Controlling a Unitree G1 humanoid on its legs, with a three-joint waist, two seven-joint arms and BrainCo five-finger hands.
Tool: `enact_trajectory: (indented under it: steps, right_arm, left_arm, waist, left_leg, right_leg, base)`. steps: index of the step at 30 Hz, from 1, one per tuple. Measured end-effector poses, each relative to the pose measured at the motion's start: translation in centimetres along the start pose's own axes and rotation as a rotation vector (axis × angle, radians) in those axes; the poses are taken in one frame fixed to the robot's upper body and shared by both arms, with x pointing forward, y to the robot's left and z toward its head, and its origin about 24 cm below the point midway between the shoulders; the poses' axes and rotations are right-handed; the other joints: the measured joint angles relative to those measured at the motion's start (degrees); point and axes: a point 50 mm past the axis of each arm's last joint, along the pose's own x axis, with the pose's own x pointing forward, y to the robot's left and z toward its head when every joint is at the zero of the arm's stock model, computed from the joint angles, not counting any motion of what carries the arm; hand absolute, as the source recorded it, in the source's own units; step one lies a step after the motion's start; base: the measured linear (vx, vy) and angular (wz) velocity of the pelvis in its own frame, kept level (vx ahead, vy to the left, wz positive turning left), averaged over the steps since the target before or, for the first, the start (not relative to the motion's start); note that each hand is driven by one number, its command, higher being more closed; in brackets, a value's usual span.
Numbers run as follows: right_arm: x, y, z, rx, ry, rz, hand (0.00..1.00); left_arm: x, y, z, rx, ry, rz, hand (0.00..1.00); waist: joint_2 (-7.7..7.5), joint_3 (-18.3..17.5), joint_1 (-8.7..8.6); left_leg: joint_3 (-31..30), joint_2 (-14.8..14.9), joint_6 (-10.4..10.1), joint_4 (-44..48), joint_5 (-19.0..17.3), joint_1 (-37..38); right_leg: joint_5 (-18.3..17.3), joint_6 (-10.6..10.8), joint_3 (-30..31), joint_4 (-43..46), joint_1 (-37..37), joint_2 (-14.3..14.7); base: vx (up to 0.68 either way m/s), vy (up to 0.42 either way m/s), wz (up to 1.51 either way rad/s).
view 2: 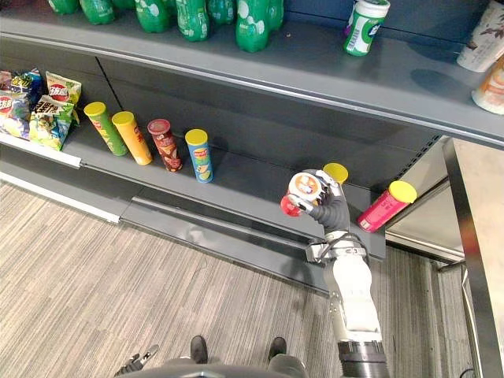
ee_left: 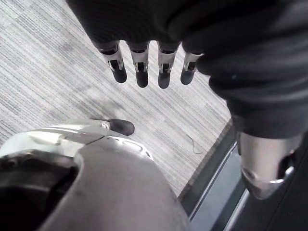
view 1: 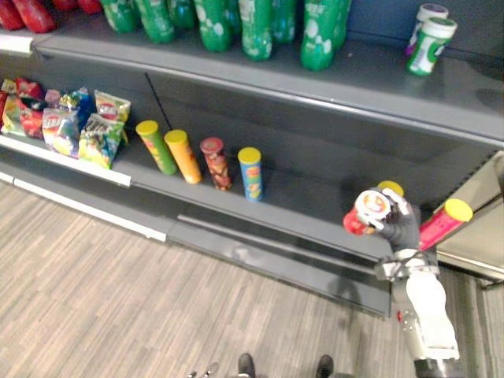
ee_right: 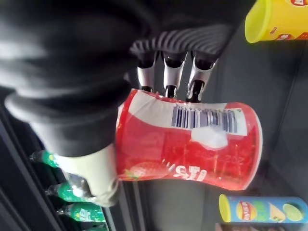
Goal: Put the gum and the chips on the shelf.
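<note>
My right hand [view 1: 402, 225] is shut on a red gum bottle [view 1: 363, 214] with a white lid, held tilted just above the right end of the lower shelf [view 1: 303, 206]. In the right wrist view the fingers [ee_right: 166, 79] and thumb curl round the red bottle [ee_right: 192, 144]. A green-and-white and a purple-and-white gum bottle [view 1: 430, 45] stand on the upper shelf [view 1: 378, 83] at the right. My left hand [ee_left: 142, 72] hangs over the carpet with straight fingers and holds nothing.
Green, orange, dark red and blue chips cans [view 1: 250, 173] stand in a row on the lower shelf. A yellow-lidded can [view 1: 391, 188] stands behind my right hand and a pink can [view 1: 443, 221] stands to its right. Snack bags [view 1: 79, 126] sit left; green bottles [view 1: 256, 27] above.
</note>
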Motion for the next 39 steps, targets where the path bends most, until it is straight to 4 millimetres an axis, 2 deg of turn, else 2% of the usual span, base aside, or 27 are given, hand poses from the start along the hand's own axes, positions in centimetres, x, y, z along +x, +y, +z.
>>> enact_trajectory:
  steps: [4, 6, 12, 22, 26, 30, 31, 36, 39]
  right_arm:
    - [0.8, -0.1, 1.4, -0.017, -0.051, 0.036, 1.0]
    - [1.7, 0.0, 2.9, -0.038, -0.116, 0.061, 1.0]
    - [3.2, 0.2, 5.3, -0.061, -0.211, 0.099, 1.0]
    - [6.2, 2.3, 9.2, -0.094, -0.348, 0.239, 1.0]
    - [8.1, 2.2, 10.0, -0.119, -0.352, 0.242, 1.0]
    - [10.4, 2.0, 10.5, -0.149, -0.307, 0.253, 1.0]
    - [10.5, 1.9, 10.5, -0.149, -0.304, 0.253, 1.0]
    - [14.2, 1.7, 13.2, -0.218, -0.272, 0.273, 1.0]
    - [15.3, 1.5, 14.3, -0.246, -0.27, 0.27, 1.0]
  left_arm:
    - [-0.1, 0.2, -0.4, 0.003, 0.017, 0.006, 0.0]
    - [-0.1, 0.3, -0.4, 0.006, 0.023, 0.006, 0.0]
    - [-0.1, 0.5, -0.9, 0.007, 0.051, 0.013, 0.0]
    - [-0.1, 0.9, -0.9, 0.036, 0.06, 0.015, 0.0]
    - [-0.1, 1.1, -0.8, 0.051, 0.057, 0.016, 0.0]
    - [-0.1, 1.1, -0.8, 0.055, 0.058, 0.013, 0.0]
    - [-0.1, 1.1, -0.8, 0.055, 0.058, 0.013, 0.0]
    - [-0.2, 1.1, -1.1, 0.064, 0.076, 0.008, 0.0]
    - [-0.2, 1.2, -1.1, 0.064, 0.08, 0.006, 0.0]
  waist:
    - [-0.37, -1.0, 0.05]
    - [-0.39, -1.1, -0.04]
    - [-0.53, -1.7, -0.1]
    - [-1.64, -2.4, 0.09]
    - [-2.4, -2.9, 0.7]
    - [-2.53, -2.9, 1.29]
    - [-2.53, -2.9, 1.29]
    - [-2.56, -2.9, 1.37]
    - [-2.61, -2.9, 1.4]
  left_leg:
    - [0.8, 0.5, 0.1, 0.0, 0.1, 0.2]
    - [1.1, 0.9, 0.3, 0.0, 0.2, 0.5]
    - [1.5, 1.5, 0.5, 0.0, 0.5, 1.0]
    - [2.5, 1.6, 0.7, 0.0, 1.0, 1.1]
    - [2.5, 1.6, 0.7, 0.0, 1.1, 1.1]
    - [2.4, 1.5, 0.7, -0.1, 1.4, 1.1]
    - [2.4, 1.5, 0.7, -0.1, 1.4, 1.1]
    - [2.4, 1.6, 0.7, -0.1, 1.4, 1.2]
    - [2.5, 1.6, 0.7, -0.1, 1.4, 1.2]
  right_leg:
    - [0.8, -0.5, 0.8, -0.7, 0.0, 0.7]
    - [1.1, -0.8, 1.5, -0.8, 0.0, 1.1]
    - [1.4, -1.1, 2.0, -1.2, 0.3, 1.8]
    - [2.2, -1.2, 2.8, -1.7, 0.0, 2.0]
    - [2.5, -1.4, 2.8, -1.9, 0.1, 2.0]
    - [3.0, -1.4, 2.8, -2.7, 0.5, 2.1]
    - [3.0, -1.4, 2.8, -2.7, 0.5, 2.1]
    - [3.4, -1.5, 2.9, -3.2, 0.7, 2.2]
    - [3.5, -1.4, 3.0, -3.5, 0.8, 2.3]
  base:
    - [0.0, -0.019, -0.13]
    - [-0.03, -0.022, -0.14]
    - [-0.03, -0.023, -0.07]
    - [-0.01, -0.005, -0.05]
    - [0.0, 0.0, 0.0]
    - [0.0, 0.0, 0.0]
    - [0.0, 0.0, 0.0]
    - [0.0, 0.0, 0.0]
    - [0.0, 0.0, 0.0]
